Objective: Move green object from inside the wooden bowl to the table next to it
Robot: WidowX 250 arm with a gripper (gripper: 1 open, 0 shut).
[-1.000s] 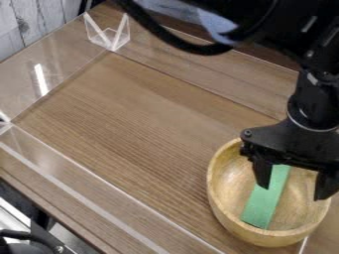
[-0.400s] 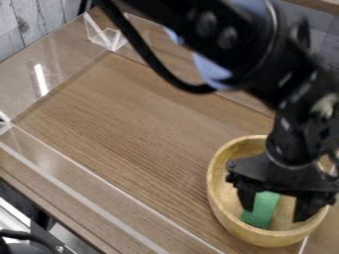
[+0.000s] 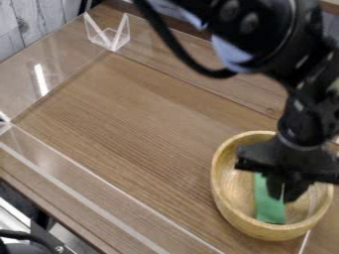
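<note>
Camera view: pincer (image 3: 282, 183) closed on green block (image 3: 273, 205) inside wooden bowl (image 3: 236, 157), near right. Grasp made; lift and placement on bench (image 3: 133, 109) remain.

Gripper (image 3: 281, 185) covers the upper end of the green object (image 3: 272, 210); only its lower part shows below the fingers. Contact between jaws and block not resolvable, dark and smeared there. Arm (image 3: 252, 40) motion-blurred, upper part cut off by the top edge. Wooden bowl (image 3: 232, 198): right rim reaches the right picture edge, far rim partly hidden behind the gripper. Table (image 3: 133, 119) cut off on the right and near sides.
</note>
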